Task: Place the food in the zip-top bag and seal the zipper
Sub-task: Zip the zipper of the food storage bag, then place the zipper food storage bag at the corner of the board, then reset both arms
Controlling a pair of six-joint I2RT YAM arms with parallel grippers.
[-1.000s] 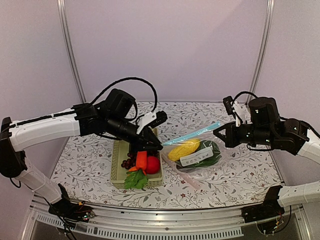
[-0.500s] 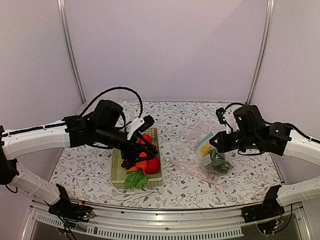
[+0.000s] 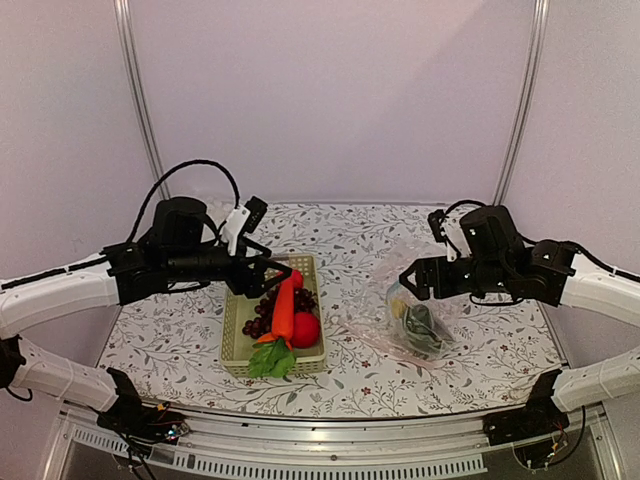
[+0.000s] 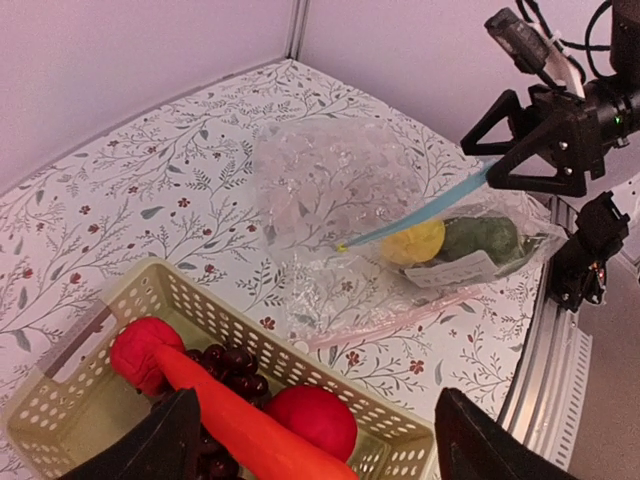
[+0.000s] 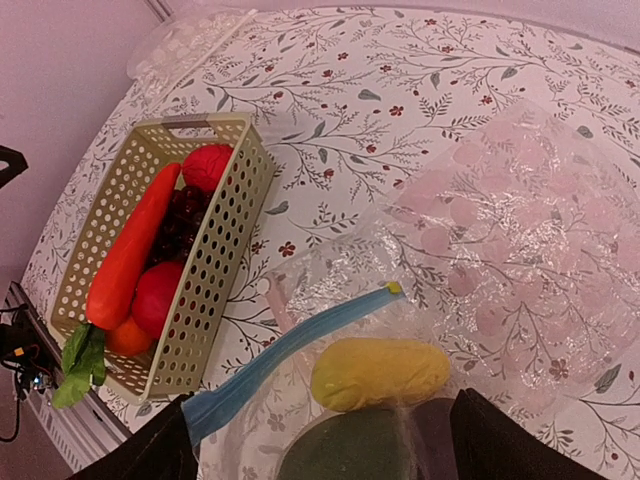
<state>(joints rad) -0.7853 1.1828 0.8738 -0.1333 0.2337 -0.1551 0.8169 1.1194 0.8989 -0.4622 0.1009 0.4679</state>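
Right now your left gripper hovers above the basket, its fingers spread wide with nothing between them. Your right gripper is spread just as wide above the bag. The bag is still raised above the table to the right of the basket, next to a bubbly sheet. Inside the bag you see the corn touching a green vegetable. The zipper runs slantwise past the corn. Its lower end comes close to one right finger, but you cannot tell whether they touch. In the basket lie a carrot, grapes and two red fruits, with an orange at the carrot's leafy end.
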